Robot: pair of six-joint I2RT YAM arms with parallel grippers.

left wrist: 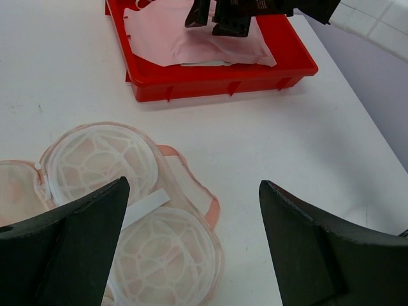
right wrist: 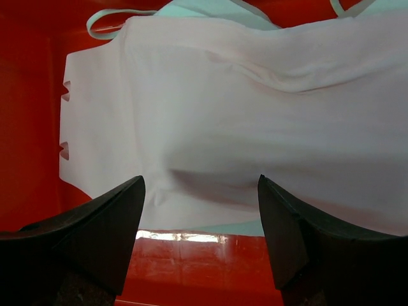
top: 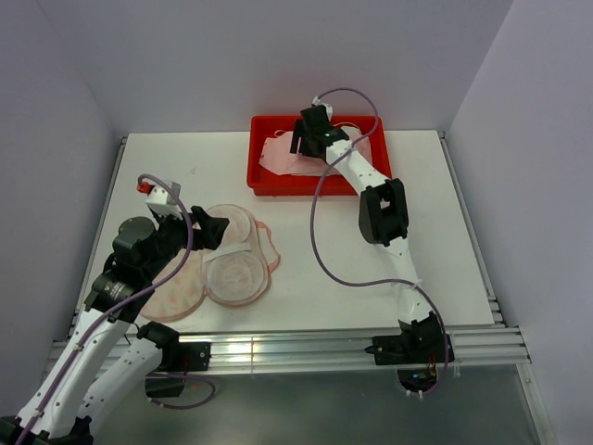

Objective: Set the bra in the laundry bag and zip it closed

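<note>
Bra point(right wrist: 242, 108) lies within red tray point(top: 269, 185); right claw point(right wrist: 199, 185) spread above.

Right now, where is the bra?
In the top view, the pale pink bra lies in the red tray at the far edge of the table, directly beneath the open right hand.

The pale pink bra point(right wrist: 242, 115) lies spread in the red tray point(top: 278, 183); the cream, pink-edged laundry bag point(top: 232, 264) lies opened flat on the table point(top: 371, 269), well apart.
</note>
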